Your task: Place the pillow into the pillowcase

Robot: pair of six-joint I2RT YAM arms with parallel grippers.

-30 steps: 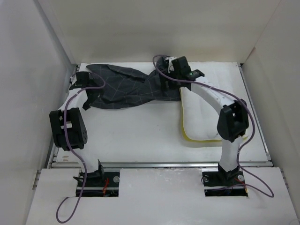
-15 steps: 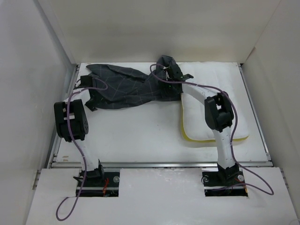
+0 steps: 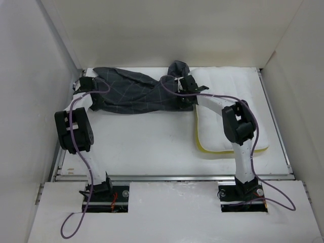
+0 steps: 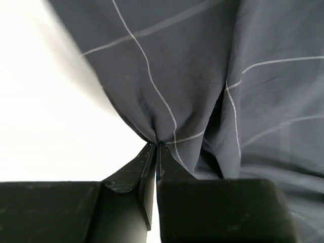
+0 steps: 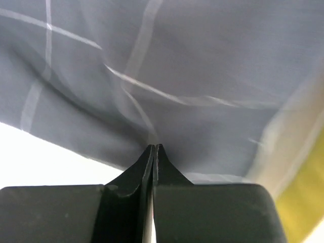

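The dark grey checked pillowcase [image 3: 134, 93] lies crumpled across the back of the table, its right end lapping onto the pillow. The white pillow [image 3: 230, 109] with a yellow lower edge lies at the right. My left gripper [image 3: 92, 97] is shut on the pillowcase's left end; in the left wrist view its tips [image 4: 156, 146] pinch a fold of the cloth [image 4: 202, 76]. My right gripper [image 3: 183, 97] is shut at the pillowcase's right end beside the pillow; its tips [image 5: 154, 148] are closed over the fabric [image 5: 177, 66], with yellow pillow edge [image 5: 304, 202] at the lower right.
White walls [image 3: 30, 101] enclose the table on the left, back and right. The right arm's forearm [image 3: 215, 104] lies across the pillow's left part. Bare white tabletop [image 3: 147, 142] lies in front of the pillowcase.
Both grippers went from open to shut at the pillowcase. The left end of the cloth has been pulled up toward the back left corner; the right arm folded in and lowered at the pillow's corner.
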